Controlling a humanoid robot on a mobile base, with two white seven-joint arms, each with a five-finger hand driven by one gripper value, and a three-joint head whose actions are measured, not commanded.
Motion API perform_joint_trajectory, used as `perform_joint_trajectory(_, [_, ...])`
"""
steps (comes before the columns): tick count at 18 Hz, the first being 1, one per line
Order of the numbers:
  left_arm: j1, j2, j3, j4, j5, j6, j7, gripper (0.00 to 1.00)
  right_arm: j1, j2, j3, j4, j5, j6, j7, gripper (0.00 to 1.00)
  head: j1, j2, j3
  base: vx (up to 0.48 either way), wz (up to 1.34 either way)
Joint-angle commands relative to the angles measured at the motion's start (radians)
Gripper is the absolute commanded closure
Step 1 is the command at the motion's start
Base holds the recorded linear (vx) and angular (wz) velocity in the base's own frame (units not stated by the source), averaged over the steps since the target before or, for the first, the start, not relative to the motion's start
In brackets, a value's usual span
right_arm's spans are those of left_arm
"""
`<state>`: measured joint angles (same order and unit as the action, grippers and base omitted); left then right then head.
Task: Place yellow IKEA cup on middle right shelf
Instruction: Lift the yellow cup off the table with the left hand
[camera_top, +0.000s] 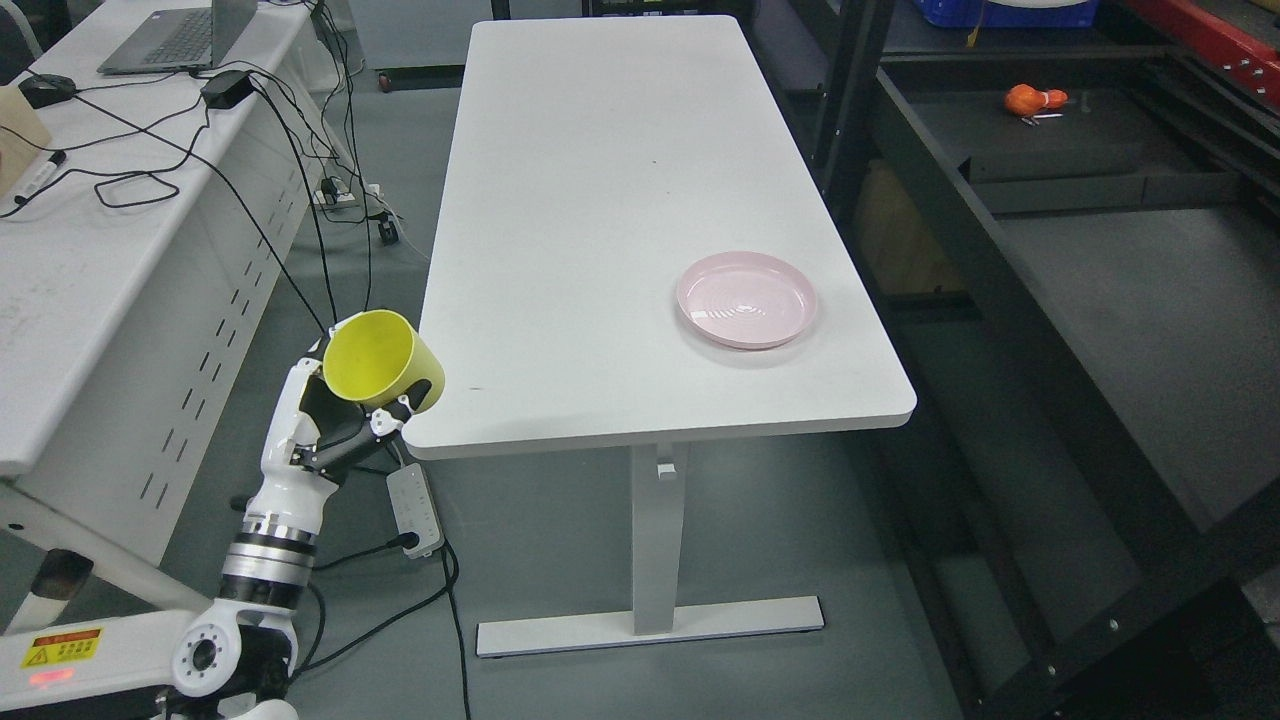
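My left hand (345, 415) rises from the lower left and is shut on the yellow cup (380, 358). The cup is tilted, its open mouth facing up and to the left. It hangs in the air just beside the near left corner of the white table (600, 180), over the floor. Black shelving (1150, 300) runs along the right side of the view, with a wide dark shelf surface beside the table. My right arm does not show.
A pink plate (746, 298) lies on the table near its right edge. An orange object (1034, 99) sits on a far shelf. At left stands a white desk (90, 260) with a laptop (180, 38) and cables; a power strip (415, 508) lies on the floor.
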<state>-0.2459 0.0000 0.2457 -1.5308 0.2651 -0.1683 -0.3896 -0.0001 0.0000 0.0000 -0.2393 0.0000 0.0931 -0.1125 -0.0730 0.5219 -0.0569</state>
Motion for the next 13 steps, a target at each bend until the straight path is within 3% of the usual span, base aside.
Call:
perform_joint_trajectory(1, [0.002,0.017,-0.046,-0.026,0.0,0.0,0.003,0.98,0.014,-0.017,0.017,0.0,-0.025,0.0,-0.004,0.01,0.0,0.0,0.0,-0.231,0.05])
perform_joint_trajectory(13, [0.0,0.017,-0.106,-0.028,0.0,-0.002,0.006,0.98,0.014,-0.017,0.017,0.0,-0.025,0.0,-0.004,0.01,0.0,0.0,0.0,-0.267,-0.12])
